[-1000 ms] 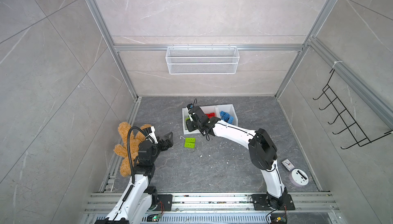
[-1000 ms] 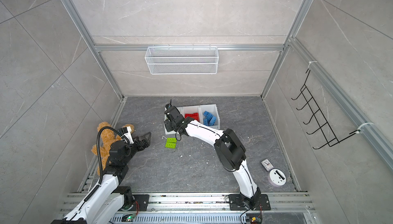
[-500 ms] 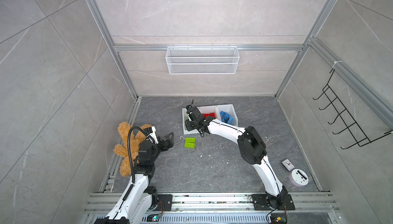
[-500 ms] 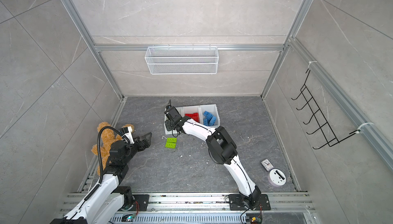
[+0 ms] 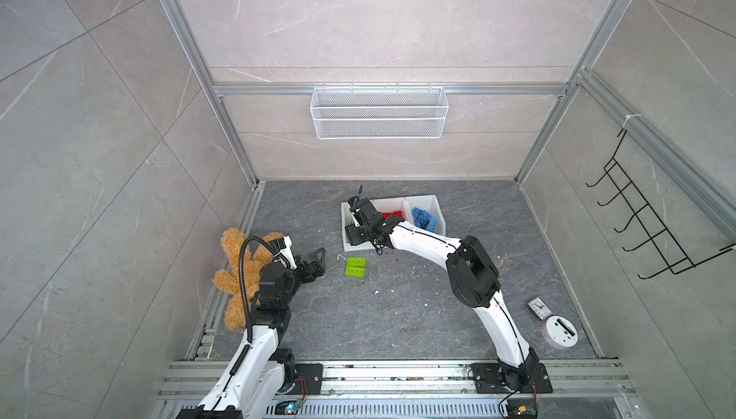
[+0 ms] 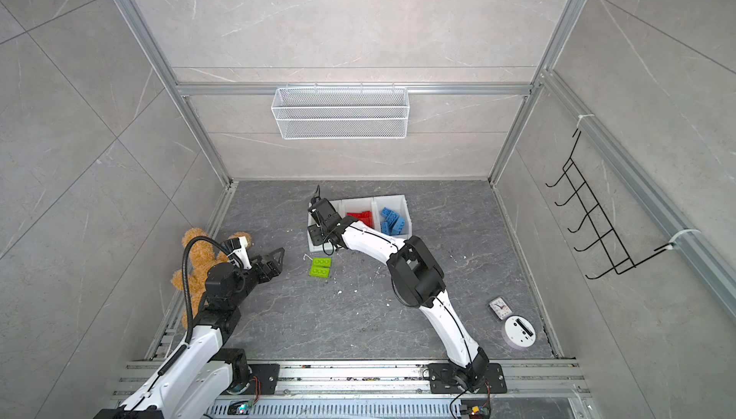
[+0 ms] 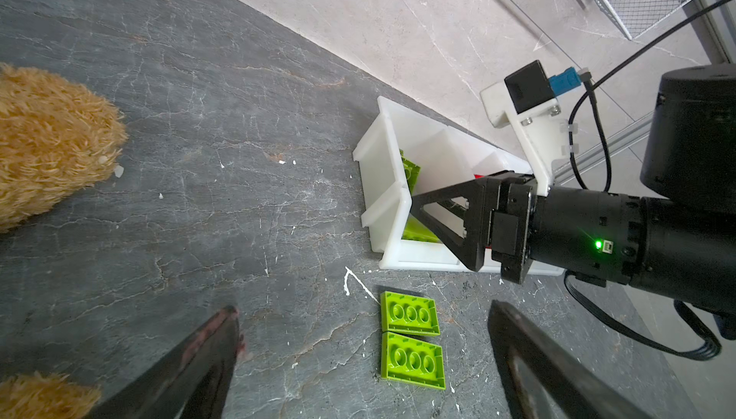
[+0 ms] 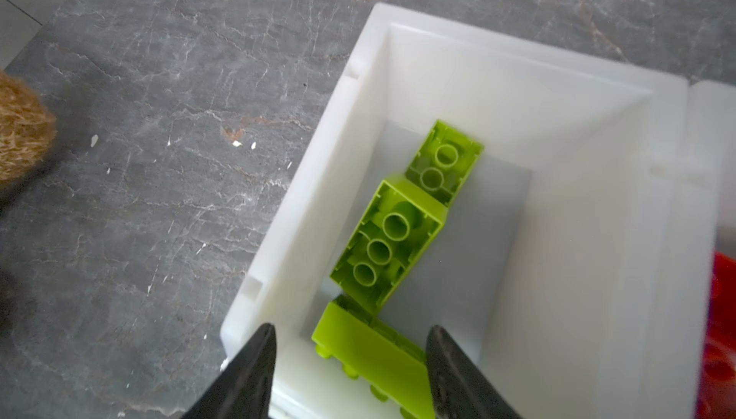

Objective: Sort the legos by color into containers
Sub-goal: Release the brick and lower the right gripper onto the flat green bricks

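The right tool (image 8: 350, 331) is held spread over the container (image 8: 517, 78) of green legos (image 8: 388, 245); the left tool (image 7: 363, 308) is spread, nothing is pinched.

You see glossy lime-green plastic bricks (image 8: 388, 245) inside a smooth white plastic bin (image 8: 498, 90); the veined grey floor (image 8: 159, 158) looks matt, stone-like.

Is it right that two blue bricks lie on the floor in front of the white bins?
No: the two bricks on the floor are lime green, not blue, as the left wrist view shows. They do lie in front of the white bins. The blue bricks sit in the end bin.
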`<state>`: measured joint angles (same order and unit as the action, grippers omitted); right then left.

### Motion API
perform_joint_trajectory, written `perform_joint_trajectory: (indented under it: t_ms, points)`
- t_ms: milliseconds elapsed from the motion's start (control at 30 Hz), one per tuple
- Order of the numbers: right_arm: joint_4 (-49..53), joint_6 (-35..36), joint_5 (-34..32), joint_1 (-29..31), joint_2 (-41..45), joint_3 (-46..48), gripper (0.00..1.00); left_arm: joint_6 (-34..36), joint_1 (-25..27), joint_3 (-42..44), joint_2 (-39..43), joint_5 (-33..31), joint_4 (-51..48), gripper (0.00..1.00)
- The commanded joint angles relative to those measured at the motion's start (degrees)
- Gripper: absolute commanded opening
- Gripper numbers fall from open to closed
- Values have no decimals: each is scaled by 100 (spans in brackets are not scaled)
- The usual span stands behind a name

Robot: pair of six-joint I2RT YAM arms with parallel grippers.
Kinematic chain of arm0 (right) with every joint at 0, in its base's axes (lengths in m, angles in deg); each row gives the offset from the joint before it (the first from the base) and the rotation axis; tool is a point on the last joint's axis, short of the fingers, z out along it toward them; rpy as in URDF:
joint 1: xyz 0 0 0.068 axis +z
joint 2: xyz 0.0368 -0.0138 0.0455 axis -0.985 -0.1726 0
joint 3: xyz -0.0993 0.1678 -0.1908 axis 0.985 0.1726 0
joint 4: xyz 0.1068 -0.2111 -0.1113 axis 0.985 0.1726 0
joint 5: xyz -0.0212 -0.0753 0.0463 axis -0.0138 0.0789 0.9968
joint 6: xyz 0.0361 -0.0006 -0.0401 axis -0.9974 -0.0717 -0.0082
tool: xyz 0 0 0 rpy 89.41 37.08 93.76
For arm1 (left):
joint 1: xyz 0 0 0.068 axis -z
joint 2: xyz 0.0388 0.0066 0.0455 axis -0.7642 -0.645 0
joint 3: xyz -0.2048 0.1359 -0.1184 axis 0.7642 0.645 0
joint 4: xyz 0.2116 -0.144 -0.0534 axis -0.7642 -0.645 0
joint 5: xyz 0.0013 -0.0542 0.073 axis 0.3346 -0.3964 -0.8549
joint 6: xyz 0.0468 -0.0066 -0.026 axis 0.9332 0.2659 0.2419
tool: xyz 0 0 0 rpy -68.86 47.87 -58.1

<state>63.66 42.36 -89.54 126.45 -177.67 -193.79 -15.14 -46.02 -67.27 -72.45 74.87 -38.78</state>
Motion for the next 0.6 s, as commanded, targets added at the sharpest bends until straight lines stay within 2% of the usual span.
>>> perform_joint_trajectory:
  t_ms: [0,367,567]
  points:
    - [-18,88,206,91,765,518,63,43,-12,-39,13,161,229,100]
    - [-611,-440,483,702,1853,2813,76,44,-12,-47,-13,153,231,100]
    - [-684,-382,693,749,1657,2985,79,33,-12,-48,-6,152,221,100]
